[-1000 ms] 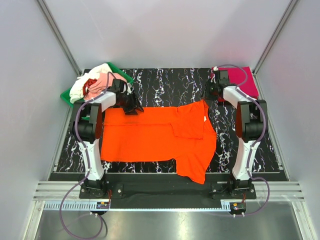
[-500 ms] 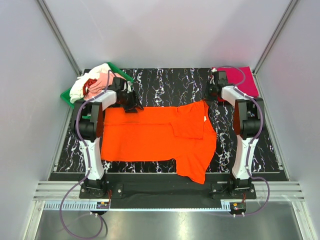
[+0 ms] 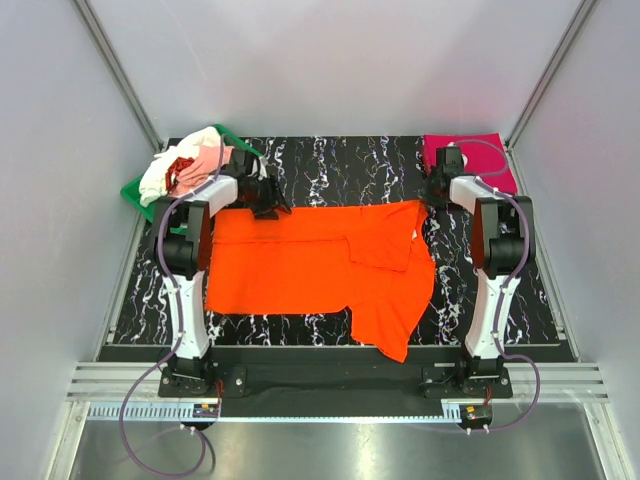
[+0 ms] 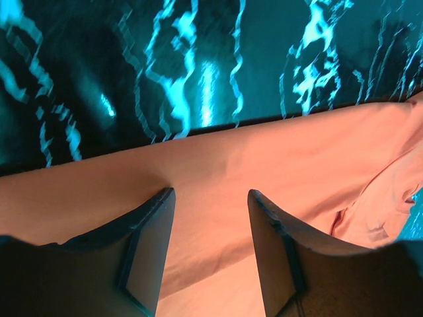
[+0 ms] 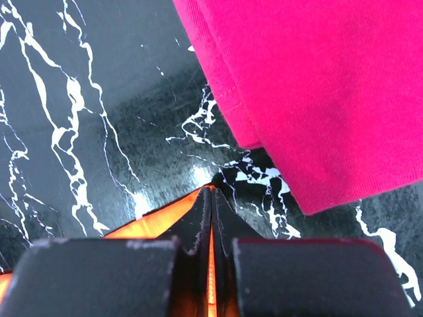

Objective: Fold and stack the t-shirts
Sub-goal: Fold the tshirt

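Top external view: since a second ago the right claw (image 5: pixel 211 198) has pinched shut on the far right corner of the orange t-shirt (image 3: pixel 300 265), and the shirt's far edge has slid back on the table (image 3: pixel 330 165). Now the left claw (image 4: pixel 211 193) stands half open over its far left edge, gripping nothing. One magenta t-shirt (image 3: pixel 490 150) lies folded far right. One heap (image 3: pixel 185 165) of pale pink, white and red fills one green tray (image 3: pixel 135 190).

green tray (image 3: pixel 132 190) mostly hidden under heaped t-shirts (image 3: pixel 188 163)
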